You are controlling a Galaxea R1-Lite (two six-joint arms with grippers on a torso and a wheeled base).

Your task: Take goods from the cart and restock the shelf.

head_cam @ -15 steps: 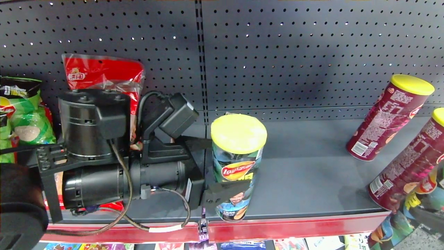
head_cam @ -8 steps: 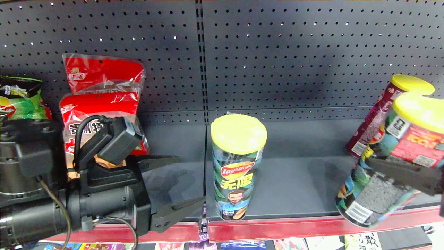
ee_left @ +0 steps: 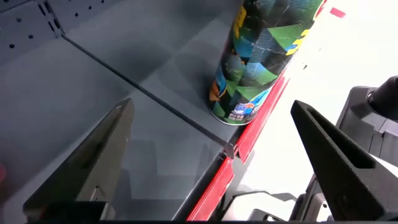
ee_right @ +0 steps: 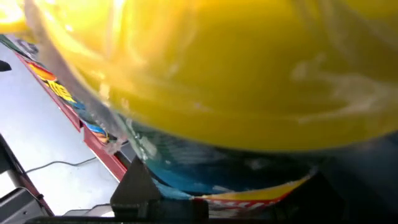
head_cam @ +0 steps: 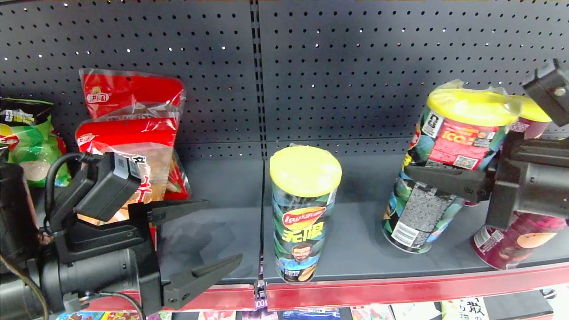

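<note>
A chip can with a yellow lid stands upright near the shelf's front edge, also seen as the patterned can. My left gripper is open and empty to its left, apart from it; the wrist view looks between its spread fingers. My right gripper is shut on a second chip can, tilted over the right part of the shelf. Whether its base touches the shelf I cannot tell. Its yellow lid looms close in the right wrist view.
Two maroon cans lean behind the right gripper. Red snack bags and a green bag stand at the left. The pegboard back and red front lip bound the shelf. Bare shelf lies between the two patterned cans.
My left gripper drew back from the middle can to the left. My right gripper carried the second can up from the lower right and over the shelf.
</note>
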